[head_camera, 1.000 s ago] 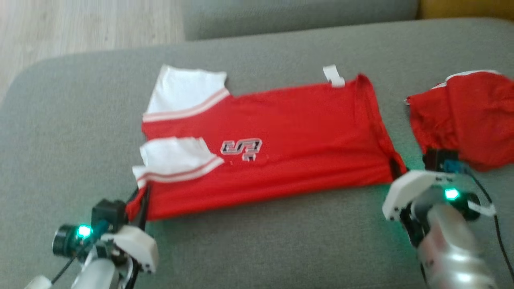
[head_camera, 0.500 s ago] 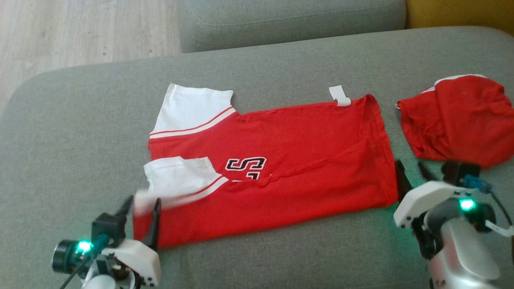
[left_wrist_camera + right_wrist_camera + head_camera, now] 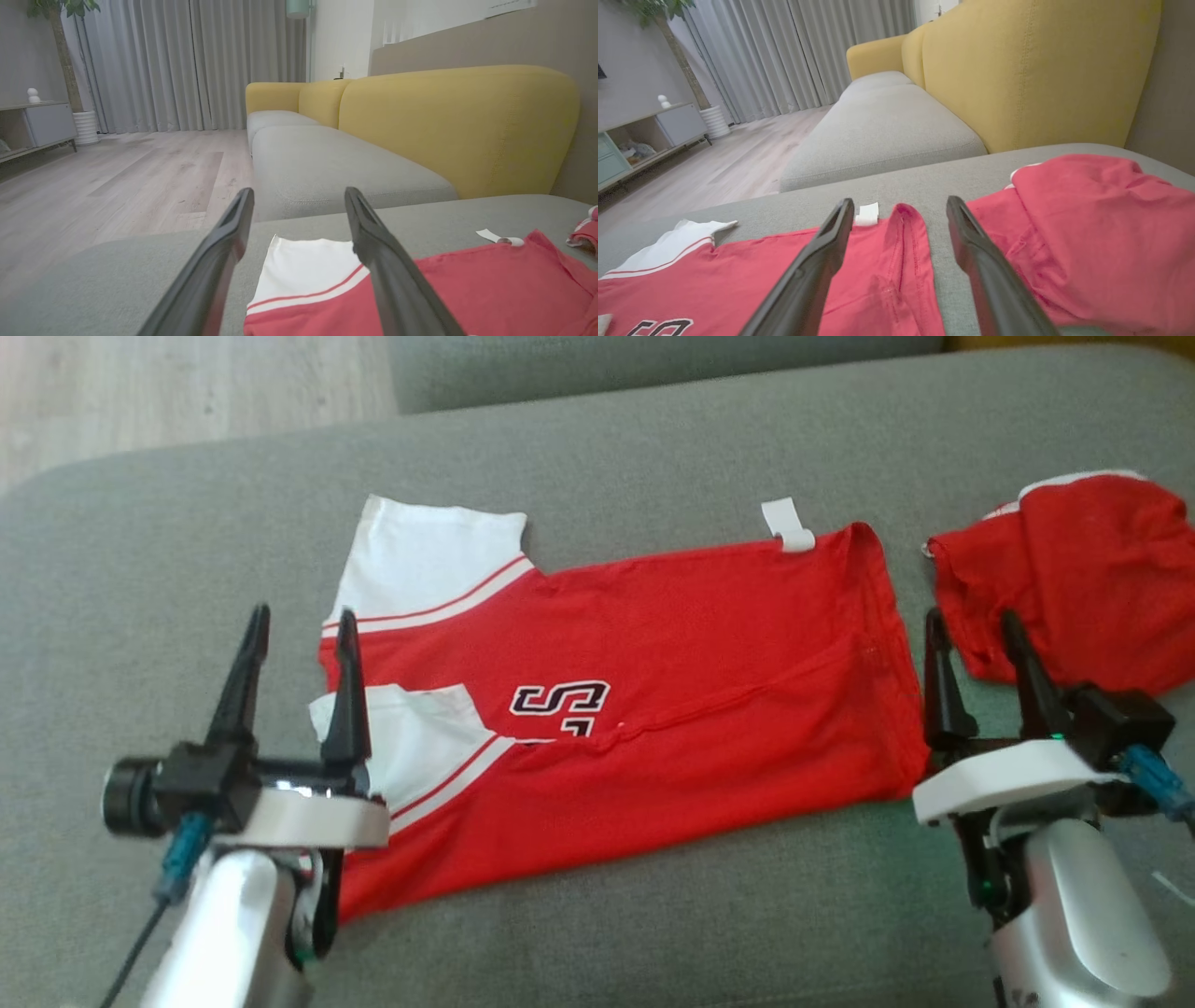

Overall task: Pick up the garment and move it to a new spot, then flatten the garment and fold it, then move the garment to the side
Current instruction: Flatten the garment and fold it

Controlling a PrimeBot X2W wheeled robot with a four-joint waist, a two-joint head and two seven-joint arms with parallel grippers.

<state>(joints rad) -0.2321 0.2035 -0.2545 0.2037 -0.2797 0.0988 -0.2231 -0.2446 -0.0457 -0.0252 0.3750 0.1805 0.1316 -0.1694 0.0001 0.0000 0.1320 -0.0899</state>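
Note:
The garment [image 3: 672,653] is a red T-shirt with white sleeves and a black-and-white logo, folded lengthwise and lying flat across the grey sofa seat [image 3: 653,915]. In the wrist views I see its white sleeve [image 3: 308,270] and its hem end [image 3: 896,261]. My left gripper [image 3: 299,621] hovers open above the sleeve end, nothing between its fingers [image 3: 219,261]. At the hem end my right gripper [image 3: 971,625] is raised and open too, holding nothing; its fingers [image 3: 976,261] straddle the gap beside the hem.
A second red garment [image 3: 1074,579] lies crumpled on the seat at the right, close to my right gripper. A yellow sofa back [image 3: 1031,70] rises behind the seat. Wooden floor [image 3: 140,401] lies beyond the seat's far left edge.
Both grippers have let go of the shirt's near edge, opened wide and lifted up. The shirt now lies released on the seat. The head camera has shifted slightly.

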